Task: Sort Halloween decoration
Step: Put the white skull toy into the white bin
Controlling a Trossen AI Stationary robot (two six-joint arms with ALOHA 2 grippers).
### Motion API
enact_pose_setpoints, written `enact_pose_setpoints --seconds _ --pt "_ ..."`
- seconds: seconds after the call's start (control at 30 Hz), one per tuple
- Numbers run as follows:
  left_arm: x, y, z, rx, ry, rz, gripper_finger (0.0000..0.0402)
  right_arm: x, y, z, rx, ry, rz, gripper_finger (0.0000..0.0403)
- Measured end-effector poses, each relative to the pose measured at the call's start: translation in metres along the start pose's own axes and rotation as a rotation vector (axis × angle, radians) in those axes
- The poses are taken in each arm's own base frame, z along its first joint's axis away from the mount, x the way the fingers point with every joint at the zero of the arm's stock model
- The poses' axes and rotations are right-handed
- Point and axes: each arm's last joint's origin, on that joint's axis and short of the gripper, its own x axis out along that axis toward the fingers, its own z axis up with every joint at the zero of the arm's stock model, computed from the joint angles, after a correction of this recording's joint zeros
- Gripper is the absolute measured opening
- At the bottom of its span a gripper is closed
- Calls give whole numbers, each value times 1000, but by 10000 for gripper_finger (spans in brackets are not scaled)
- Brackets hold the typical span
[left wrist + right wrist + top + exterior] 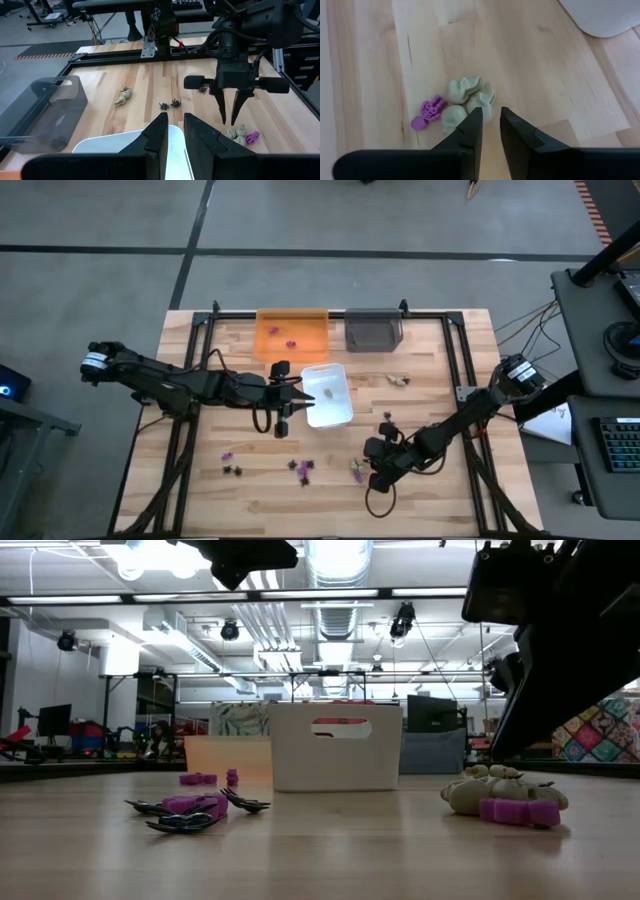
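The pale slatted wooden counter [330,450] carries a black metal frame along its edges and sits on a grey concrete floor marked with dark lines. Beyond it, the low view shows a wide workshop hall with ceiling ducts, strip lights and benches of equipment.

The right pincer [488,122] hangs just above the counter with its dark fingers a narrow gap apart and nothing between them. Directly ahead of its tips lies a small cluster of pale beige toy pieces [467,97], and a tiny purple toy piece [429,112] touches that cluster on one side. In the high view this pincer [375,475] is near the counter's front, to the right of the middle.

The left pincer [172,132] hovers over the near rim of the white plastic tray [328,394], its fingers nearly together and empty. Ahead of it lie two small black toy pieces [170,104] and a pair of pale beige toy pieces [123,96] on the bare wood.

Behind the white tray stand a translucent orange plastic tray [291,335], holding a few purple bits, and a smoky grey plastic tray [373,331]. More purple and black pieces [300,468] are scattered along the counter's front, well left of the right pincer.
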Motion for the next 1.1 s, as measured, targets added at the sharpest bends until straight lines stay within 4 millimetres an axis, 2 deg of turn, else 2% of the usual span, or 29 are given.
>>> enact_pose_setpoints --seconds 0.3,0.47,0.8,1.1 --pt "0 0 -1 1 2 0 45 5 -1 -1 -1 -15 -29 142" --pt "1 0 -4 2 7 0 45 12 -2 -1 8 -21 -39 172" --pt "1 0 -4 -5 8 0 45 15 -5 -1 14 -24 -43 178" --pt "1 0 -4 -5 7 0 45 30 -4 -7 14 -16 -40 178"
